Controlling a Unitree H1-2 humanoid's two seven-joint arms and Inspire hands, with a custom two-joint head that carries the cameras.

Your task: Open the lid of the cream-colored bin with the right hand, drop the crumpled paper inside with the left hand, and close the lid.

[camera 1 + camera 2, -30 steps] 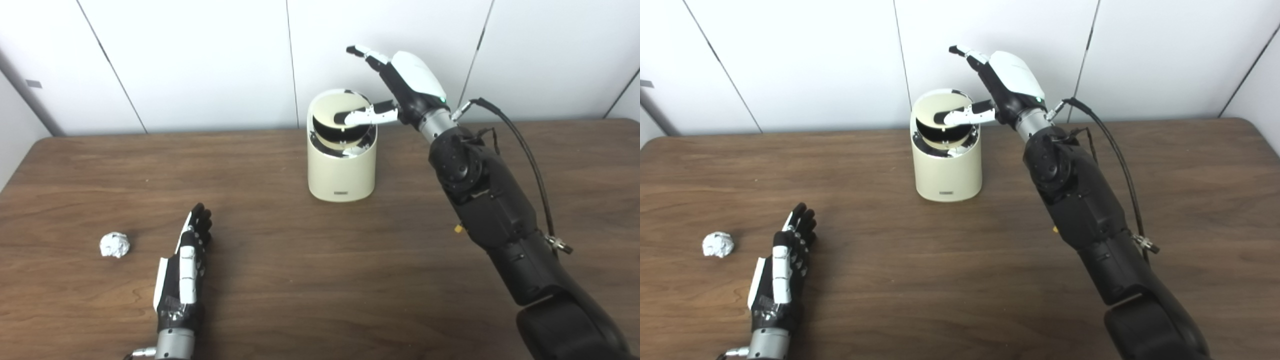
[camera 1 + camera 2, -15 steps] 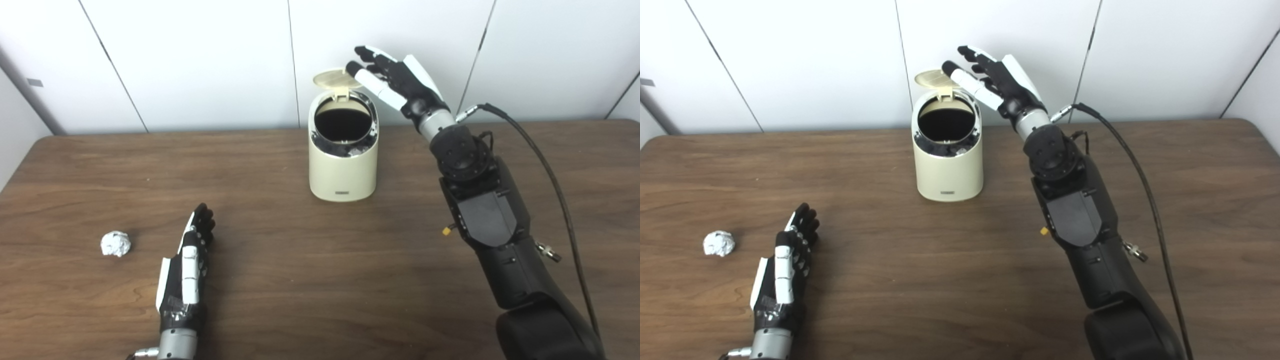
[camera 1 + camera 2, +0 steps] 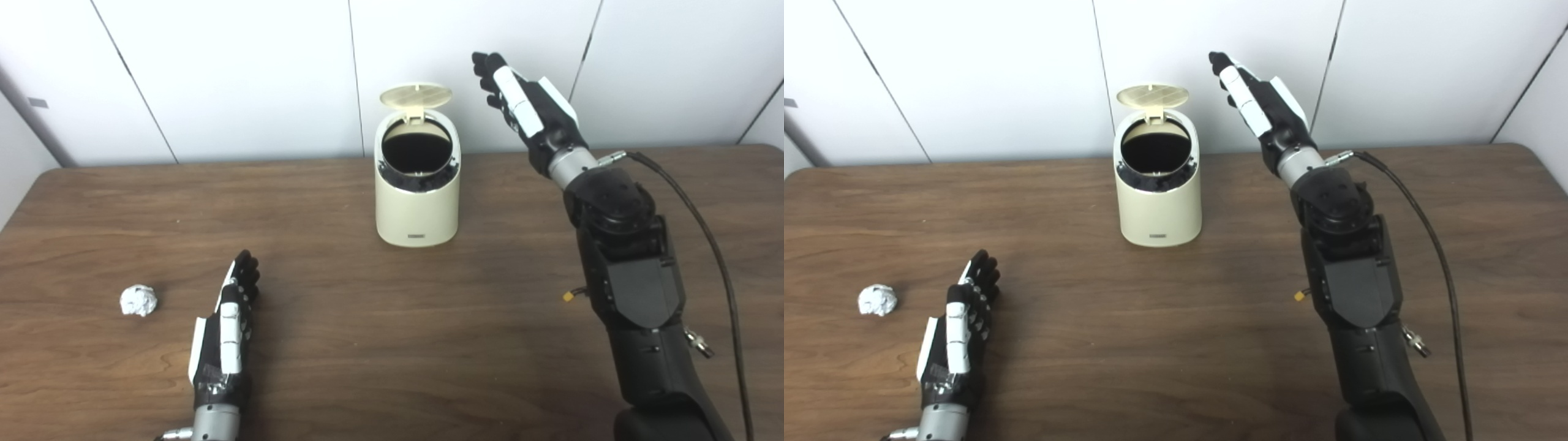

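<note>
One step done: lid (image 3: 416, 95) stands up, bin (image 3: 417, 202) at 12 o'clock.
Right hand (image 3: 531, 110): empty, fingers spread, beside bin.
Left hand (image 3: 228, 324): flat, holding nothing.
Paper (image 3: 138, 300): 9 o'clock; approach from above, pinch gently.

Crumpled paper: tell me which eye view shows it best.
Left eye view: the crumpled paper lies farther in from the picture's edge, clear on the table, apart from the left hand. The right eye view shows it just as unobstructed, only nearer the left edge.
</note>
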